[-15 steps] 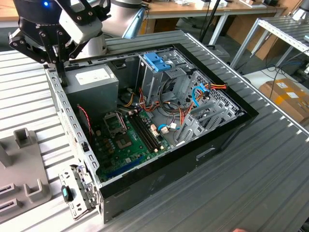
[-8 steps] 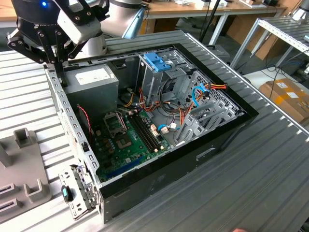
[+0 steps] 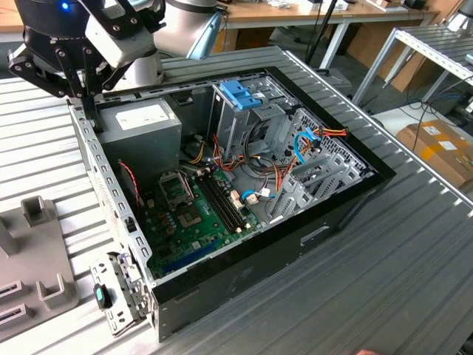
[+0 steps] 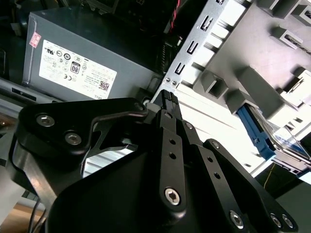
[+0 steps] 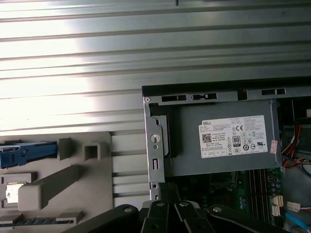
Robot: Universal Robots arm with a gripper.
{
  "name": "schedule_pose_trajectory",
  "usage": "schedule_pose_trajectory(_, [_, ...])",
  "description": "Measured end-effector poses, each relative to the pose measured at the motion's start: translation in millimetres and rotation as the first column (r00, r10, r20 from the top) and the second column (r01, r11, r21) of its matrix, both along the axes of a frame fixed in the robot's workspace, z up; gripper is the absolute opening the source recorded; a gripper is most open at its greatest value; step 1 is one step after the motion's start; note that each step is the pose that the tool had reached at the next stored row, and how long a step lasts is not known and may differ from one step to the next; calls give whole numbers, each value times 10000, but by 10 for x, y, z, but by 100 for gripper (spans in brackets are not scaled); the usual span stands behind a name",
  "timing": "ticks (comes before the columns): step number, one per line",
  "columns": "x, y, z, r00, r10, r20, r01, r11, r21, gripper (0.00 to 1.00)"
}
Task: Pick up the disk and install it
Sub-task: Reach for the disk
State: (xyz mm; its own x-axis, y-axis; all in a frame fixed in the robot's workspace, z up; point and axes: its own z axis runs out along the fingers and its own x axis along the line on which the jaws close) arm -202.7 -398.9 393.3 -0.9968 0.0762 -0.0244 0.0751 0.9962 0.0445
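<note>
The disk (image 5: 19,153) lies in a slot of the grey holder block (image 5: 53,180) beside the computer case; one bright blue side rail shows in the first wrist view. In the second wrist view the disk (image 4: 256,134) shows a blue rail with a silvery face beside it. My black gripper (image 3: 89,122) hangs over the case's rear corner by the power supply, some way from the disk. Both wrist views show its fingers (image 4: 167,99) (image 5: 167,193) together, shut with nothing between them.
The open computer case (image 3: 347,194) lies on a ribbed metal table (image 3: 414,259). Inside it are a grey power supply (image 3: 140,122), the motherboard (image 3: 196,211), cables, and an upright grey drive cage with a blue top (image 3: 238,95). The holder block (image 3: 37,251) sits at the exterior view's left.
</note>
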Motion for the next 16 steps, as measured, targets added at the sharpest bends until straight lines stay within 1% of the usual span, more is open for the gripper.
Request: schedule_pose_trajectory(16, [-38, 0, 0, 10000, 0, 0, 0, 10000, 0, 11])
